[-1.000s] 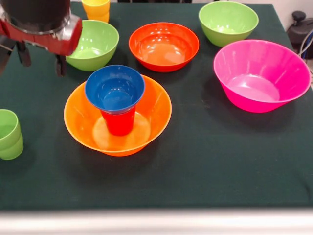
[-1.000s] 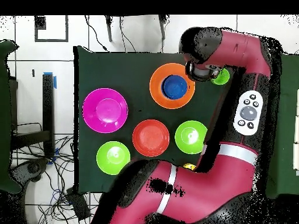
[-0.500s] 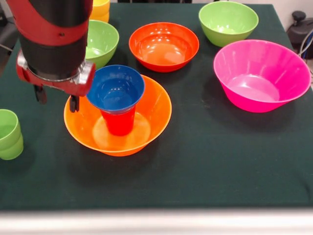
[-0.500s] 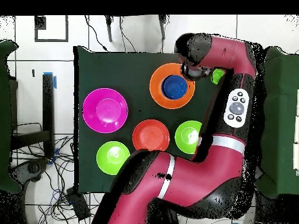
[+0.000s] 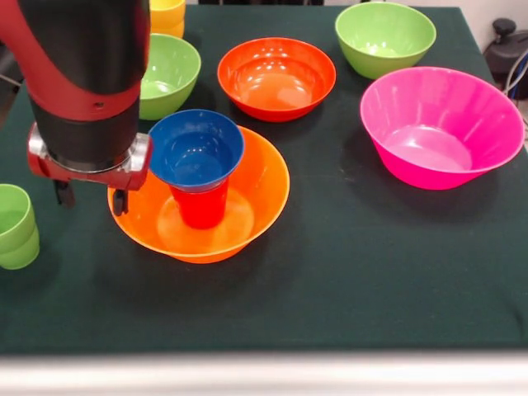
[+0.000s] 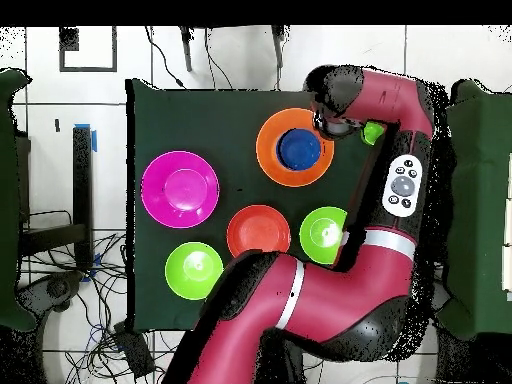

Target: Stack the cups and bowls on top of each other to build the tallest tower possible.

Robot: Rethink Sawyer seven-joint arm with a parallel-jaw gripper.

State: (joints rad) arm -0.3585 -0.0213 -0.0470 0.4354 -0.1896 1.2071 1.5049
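- The stacked pair of light green plastic cups (image 5: 16,227) stands at the far left of the dark green bench (image 5: 346,264), well apart from the tower. Fetching it means swinging past the tower, and a careless path could clip it.
- The claw (image 5: 89,198) hangs just beside the left rim of the large glossy orange plastic bowl (image 5: 252,219), its two dark fingertips (image 5: 120,201) spread apart and empty. A straight descent here may land one finger on that rim and tip or shove the base.
- The bulky red and black arm (image 5: 87,91) sits very close to the small blue plastic bowl (image 5: 196,150), possibly touching its rim; I cannot tell which. Any sideways drift would likely push the bowl off its perch.
- That blue bowl rests on the upright red plastic cup (image 5: 200,205) inside the orange bowl, appearing to overhang it all round. Top-heavy as it looks, a light nudge could topple both.
- The yellow plastic cups (image 5: 167,15) are half hidden behind the arm, beside the medium light green bowl (image 5: 169,73).
- The red-orange bowl (image 5: 276,77), the second light green bowl (image 5: 385,37) and the large pink bowl (image 5: 440,125) lie well clear at the right; no risk there for now.
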